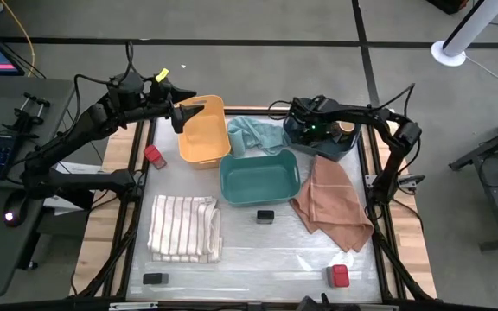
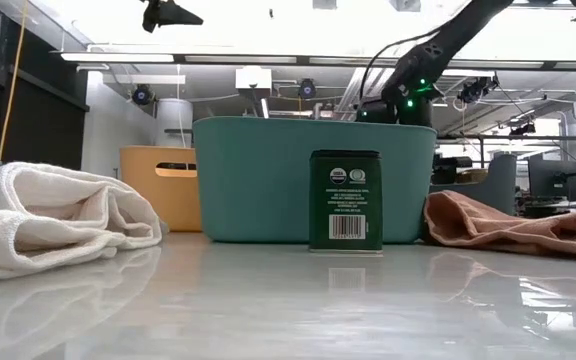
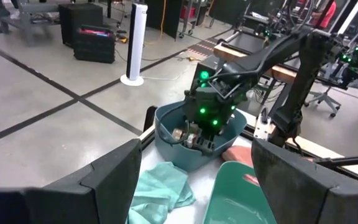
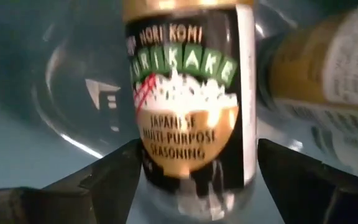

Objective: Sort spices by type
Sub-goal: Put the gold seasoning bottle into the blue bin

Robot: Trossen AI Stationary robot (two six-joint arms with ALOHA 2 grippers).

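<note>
The furikake jar [image 4: 188,99] lies in the dark blue bin [image 1: 346,149] at the table's far right, directly between the spread, non-touching fingers of the right gripper [image 4: 194,186] (a second jar [image 4: 328,93] lies beside it).

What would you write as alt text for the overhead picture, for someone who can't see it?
Seen from above, the right gripper reaches into a dark blue bin at the table's far edge, while the left gripper hovers over an orange bin. A teal bin, three cloths, two red-topped jars and two black tins lie on the table.
</note>
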